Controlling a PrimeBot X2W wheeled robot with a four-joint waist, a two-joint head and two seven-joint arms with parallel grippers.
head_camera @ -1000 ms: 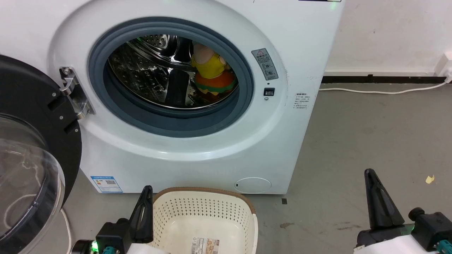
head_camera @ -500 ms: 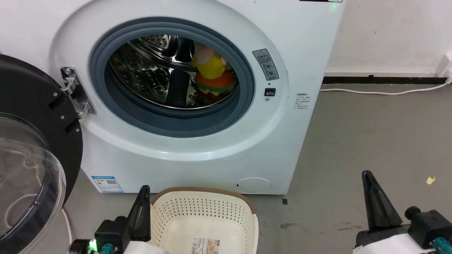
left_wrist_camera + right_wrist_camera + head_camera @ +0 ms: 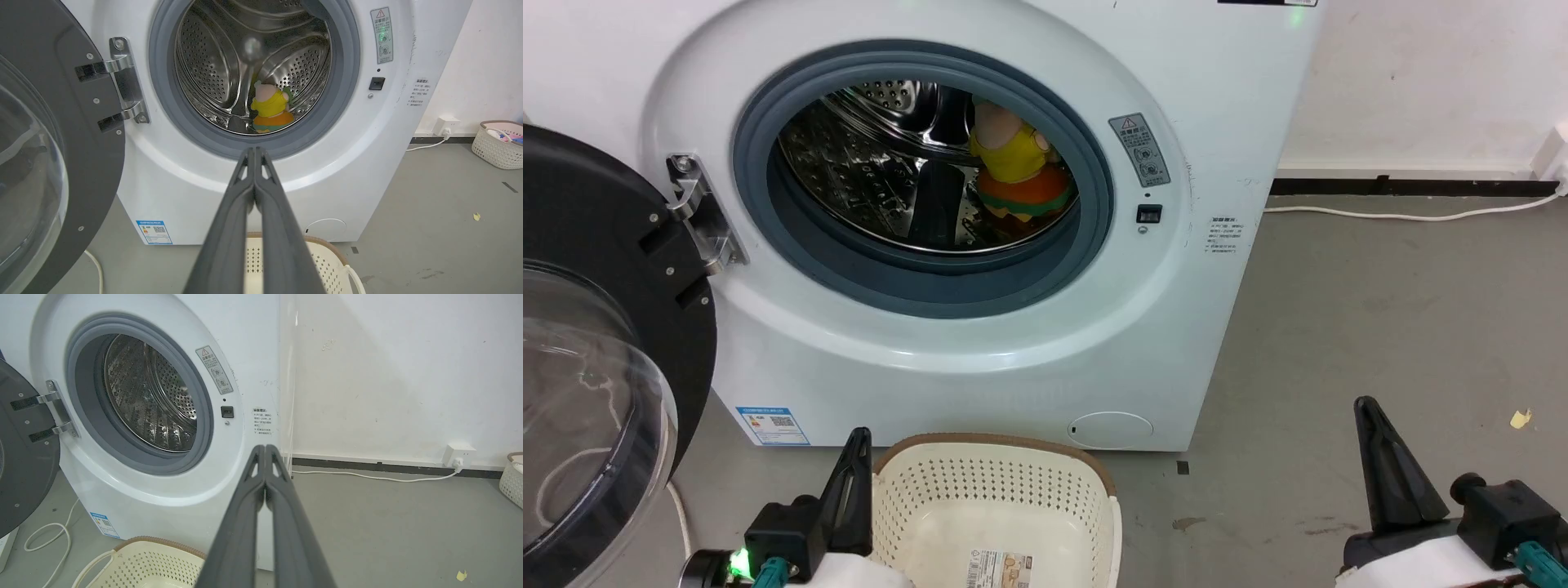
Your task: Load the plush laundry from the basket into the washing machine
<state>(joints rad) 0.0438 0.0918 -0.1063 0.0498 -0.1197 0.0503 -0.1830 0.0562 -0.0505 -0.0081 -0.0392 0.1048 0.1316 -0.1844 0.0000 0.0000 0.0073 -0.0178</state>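
The white washing machine stands with its black-rimmed door swung open to the left. Inside the steel drum the pink doll in yellow rests on the orange burger plush; both also show in the left wrist view, doll above burger. The cream basket sits on the floor before the machine, holding no toys, its bottom label showing. My left gripper is shut beside the basket's left rim, fingers together. My right gripper is shut over bare floor, tips closed.
A white cable runs along the wall base to a socket. Another basket with clothes stands by the far right wall. A cord loops on the floor under the door. A yellow scrap lies on the grey floor.
Both grippers drifted slightly; the right one shifted a little left and down in the head view. The toys and basket stay put.
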